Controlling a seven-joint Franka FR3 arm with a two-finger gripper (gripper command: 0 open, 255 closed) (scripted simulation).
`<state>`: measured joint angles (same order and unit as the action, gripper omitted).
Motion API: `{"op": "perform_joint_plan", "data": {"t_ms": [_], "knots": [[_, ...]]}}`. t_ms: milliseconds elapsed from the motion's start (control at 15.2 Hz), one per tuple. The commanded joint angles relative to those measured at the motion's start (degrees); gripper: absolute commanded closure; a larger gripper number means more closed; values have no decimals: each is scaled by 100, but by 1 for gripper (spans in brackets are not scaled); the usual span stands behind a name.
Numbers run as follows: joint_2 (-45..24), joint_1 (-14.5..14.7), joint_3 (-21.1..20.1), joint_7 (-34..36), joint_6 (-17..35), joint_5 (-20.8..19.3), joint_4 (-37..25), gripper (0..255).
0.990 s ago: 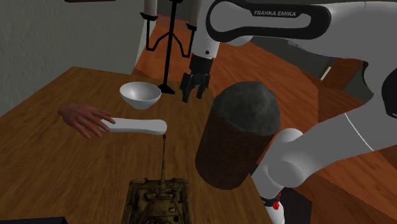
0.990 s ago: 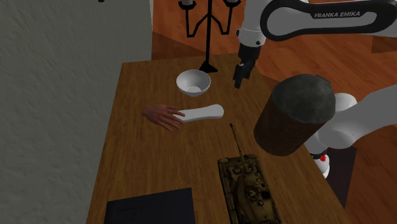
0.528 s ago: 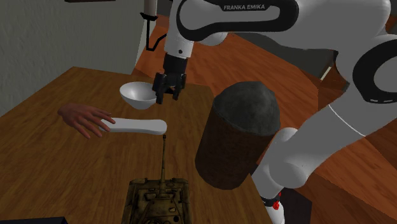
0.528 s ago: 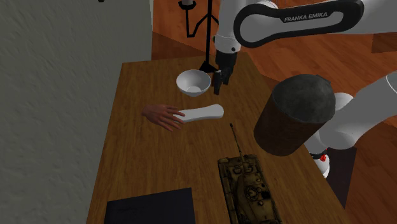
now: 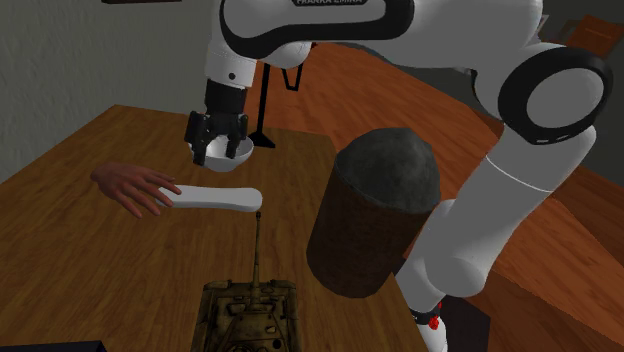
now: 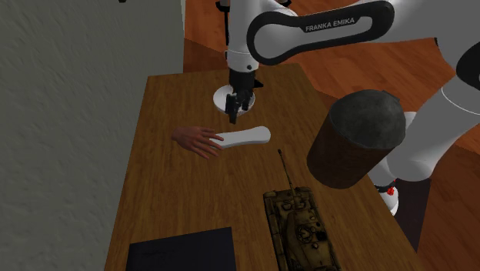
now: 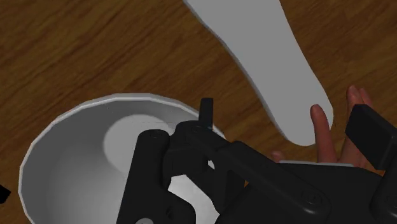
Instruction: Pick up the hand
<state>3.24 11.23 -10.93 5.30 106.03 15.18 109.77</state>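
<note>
The hand [image 5: 133, 186] is skin-coloured and lies flat on the wooden table [image 5: 60, 250], its fingers resting at the end of a separate smooth white object [image 5: 215, 198]. In the second exterior view the hand [image 6: 198, 141] and the white object lie just in front of a white bowl [image 6: 224, 98]. My black gripper [image 5: 218, 137] hangs open over that bowl [image 5: 225, 156], a short way from the white object and clear of the hand. From the side it is the gripper [image 6: 234, 106] pointing down at the bowl's rim. In the wrist view the bowl [image 7: 70, 159], the white object and two fingertips of the hand [image 7: 321, 124] lie below one gripper finger [image 7: 372, 130].
A tall dark cylinder [image 5: 375, 215] stands near the arm's base. A model tank [image 5: 250, 312] sits at the table's near edge, barrel towards the white object. A black slab [image 6: 183, 250] lies at the front corner, and a black candle stand [image 5: 264, 120] rises behind the bowl.
The arm has swung across from beside the candle stand towards the shoulder view's left. The gripper now hangs over the bowl, closer to the hand. Nothing on the table has moved.
</note>
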Motion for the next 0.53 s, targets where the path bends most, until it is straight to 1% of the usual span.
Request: {"op": "perform_joint_plan", "data": {"t_ms": [0, 462], "knots": [[-363, 97, -105, 66, 48, 2, -377, 0], [-1675, 455, -394, 294, -33, -146, -1956, 0]]}}
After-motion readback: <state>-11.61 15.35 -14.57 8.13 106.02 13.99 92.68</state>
